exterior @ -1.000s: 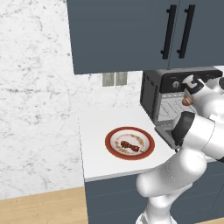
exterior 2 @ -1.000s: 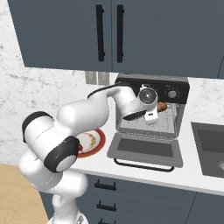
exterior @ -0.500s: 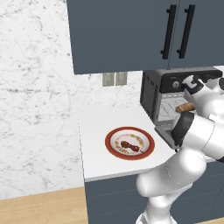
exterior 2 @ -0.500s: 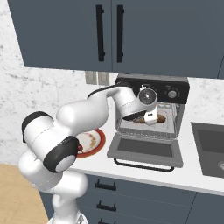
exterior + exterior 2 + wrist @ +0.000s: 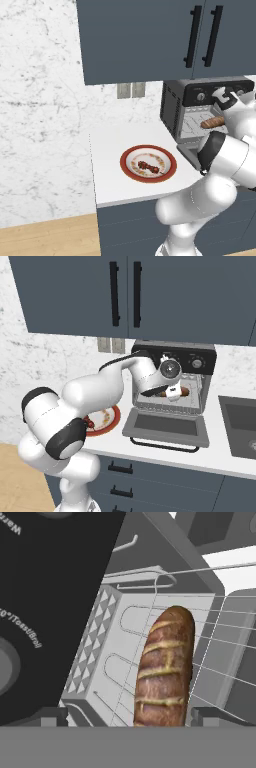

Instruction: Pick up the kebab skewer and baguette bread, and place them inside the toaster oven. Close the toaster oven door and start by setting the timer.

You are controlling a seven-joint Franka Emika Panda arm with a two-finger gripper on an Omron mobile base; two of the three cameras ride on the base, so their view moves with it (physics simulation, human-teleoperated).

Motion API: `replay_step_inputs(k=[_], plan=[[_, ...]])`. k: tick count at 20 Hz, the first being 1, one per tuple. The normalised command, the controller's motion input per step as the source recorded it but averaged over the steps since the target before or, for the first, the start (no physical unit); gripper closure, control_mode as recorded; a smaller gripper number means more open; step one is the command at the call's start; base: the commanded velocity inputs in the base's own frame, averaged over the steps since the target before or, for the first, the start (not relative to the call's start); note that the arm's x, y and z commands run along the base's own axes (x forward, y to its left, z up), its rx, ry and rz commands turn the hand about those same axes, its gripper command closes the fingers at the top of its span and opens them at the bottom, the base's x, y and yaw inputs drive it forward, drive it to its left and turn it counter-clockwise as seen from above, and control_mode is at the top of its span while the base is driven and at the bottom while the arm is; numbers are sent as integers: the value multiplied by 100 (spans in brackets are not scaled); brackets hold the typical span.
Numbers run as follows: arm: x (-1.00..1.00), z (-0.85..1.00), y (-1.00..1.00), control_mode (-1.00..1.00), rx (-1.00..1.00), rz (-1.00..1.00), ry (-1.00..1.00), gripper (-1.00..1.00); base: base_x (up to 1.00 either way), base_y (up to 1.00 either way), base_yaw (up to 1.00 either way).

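Baguette bread (image 5: 165, 667) lay on the rack between the spread hand (image 5: 130, 714) fingers; best retreat straight back, avoiding nudging it.

A red-rimmed plate (image 5: 170, 170) sits on the white counter (image 5: 107, 155) beneath dark cabinets (image 5: 135, 40).

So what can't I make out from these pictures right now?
- Baguette's near end: hand view, cut off at the bottom.
- Whether the baguette rests flat on the rack: right base view, the hand covers it.
- Skewer on the plate: right base view, behind the arm.
- Knob settings: too small.
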Motion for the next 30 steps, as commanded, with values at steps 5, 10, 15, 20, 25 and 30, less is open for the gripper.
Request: replay_step_inputs(k=[5, 10, 15, 20, 25, 30], plan=[[-100, 12, -10, -100, -1, 10, -2, -100, 0, 0, 0], [-100, 8, -3, -100, -1, 7, 0, -100, 0, 0, 0], [-85, 17, 17, -100, -6, 8, 1, -100, 0, 0, 0], [-41, 17, 63, -100, -15, 9, 15, -100, 0, 0, 0], [-10, 4, 85, -100, -17, 18, 13, -100, 0, 0, 0], [-32, 0, 93, -100, -23, 27, 9, -100, 0, 0, 0]])
